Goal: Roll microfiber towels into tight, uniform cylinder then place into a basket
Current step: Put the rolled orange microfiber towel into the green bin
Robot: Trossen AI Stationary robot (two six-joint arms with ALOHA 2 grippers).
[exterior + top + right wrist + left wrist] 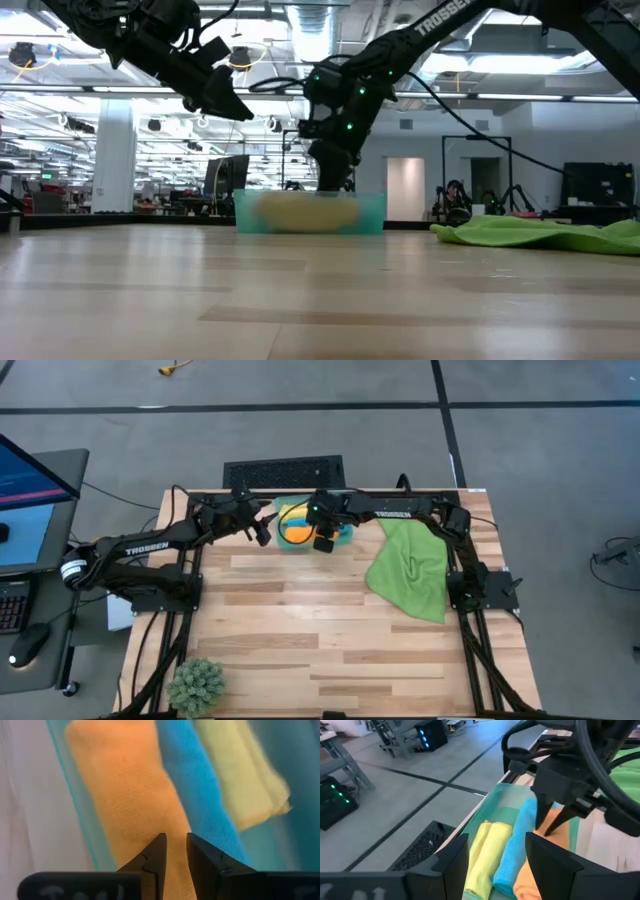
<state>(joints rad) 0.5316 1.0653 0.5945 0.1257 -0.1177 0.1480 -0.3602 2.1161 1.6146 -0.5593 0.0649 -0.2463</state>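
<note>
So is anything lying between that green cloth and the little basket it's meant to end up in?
Nothing visible lies on the bare wood between the green cloth and the basket. But the right pincer hangs over the basket, and yellow, blue and orange rolls already lie side by side inside.

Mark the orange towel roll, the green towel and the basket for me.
orange towel roll (127, 815), right wrist view, middle of the roll.
green towel (410, 572), high view, centre of the unrolled cloth.
basket (372, 212), low view, its front wall near one end.
</note>
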